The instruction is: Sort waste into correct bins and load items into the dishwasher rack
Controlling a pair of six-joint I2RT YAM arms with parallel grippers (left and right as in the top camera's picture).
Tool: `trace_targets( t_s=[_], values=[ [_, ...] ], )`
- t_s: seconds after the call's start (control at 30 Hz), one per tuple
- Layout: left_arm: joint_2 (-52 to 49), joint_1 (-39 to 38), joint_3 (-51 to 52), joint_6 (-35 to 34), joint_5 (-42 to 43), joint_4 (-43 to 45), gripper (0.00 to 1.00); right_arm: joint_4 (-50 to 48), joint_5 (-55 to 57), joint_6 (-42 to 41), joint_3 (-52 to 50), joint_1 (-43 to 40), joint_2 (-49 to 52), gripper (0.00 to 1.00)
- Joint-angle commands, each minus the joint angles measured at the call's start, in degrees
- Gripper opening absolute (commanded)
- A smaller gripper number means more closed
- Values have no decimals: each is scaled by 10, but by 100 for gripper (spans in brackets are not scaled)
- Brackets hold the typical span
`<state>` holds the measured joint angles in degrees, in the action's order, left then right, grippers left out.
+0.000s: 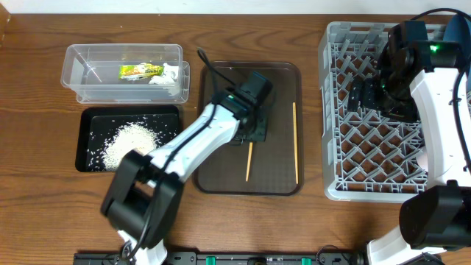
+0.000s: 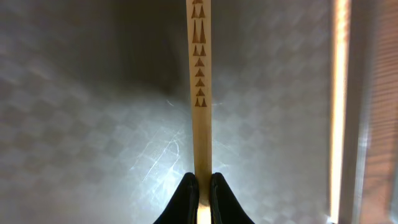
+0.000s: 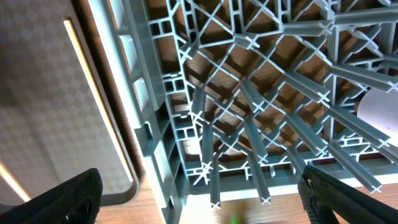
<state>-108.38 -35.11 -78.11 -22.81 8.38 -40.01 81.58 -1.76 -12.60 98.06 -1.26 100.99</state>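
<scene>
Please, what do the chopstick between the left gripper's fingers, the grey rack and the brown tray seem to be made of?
The chopstick looks like wood or bamboo: pale, matte, with small dark triangle marks. The rack looks like moulded grey plastic: thin uniform ribs, crossed joints, slight gloss. The tray is probably plastic: a fine chequered texture that reflects the light softly.

The place reads as a robotics lab bench staged as a kitchen clean-up corner. Two white-and-black robot arms, a left arm and a right arm, stand at a wooden table. A black cable trails from the left one, and a mounting rail with green fittings runs along the near edge. Household props sit in neat order: a grey dish rack, a brown serving tray with one chopstick lying on it and another held over it, a clear tub, and a black tray of rice.
</scene>
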Motion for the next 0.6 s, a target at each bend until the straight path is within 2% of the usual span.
trace_targets(
  t_s=[0.0,0.43,0.5,0.57],
  values=[
    [-16,-5,8,7,-13,6,6,1,-4,-6,0,2,2,99],
    [-33,-5,8,-2,-13,37,8,3,-4,-6,0,2,2,99],
    [-33,-5,8,-2,-13,37,13,5,-4,-6,0,2,2,99],
    [-33,-3,8,-1,-13,37,38,5,-4,-6,0,2,2,99]
  ],
)
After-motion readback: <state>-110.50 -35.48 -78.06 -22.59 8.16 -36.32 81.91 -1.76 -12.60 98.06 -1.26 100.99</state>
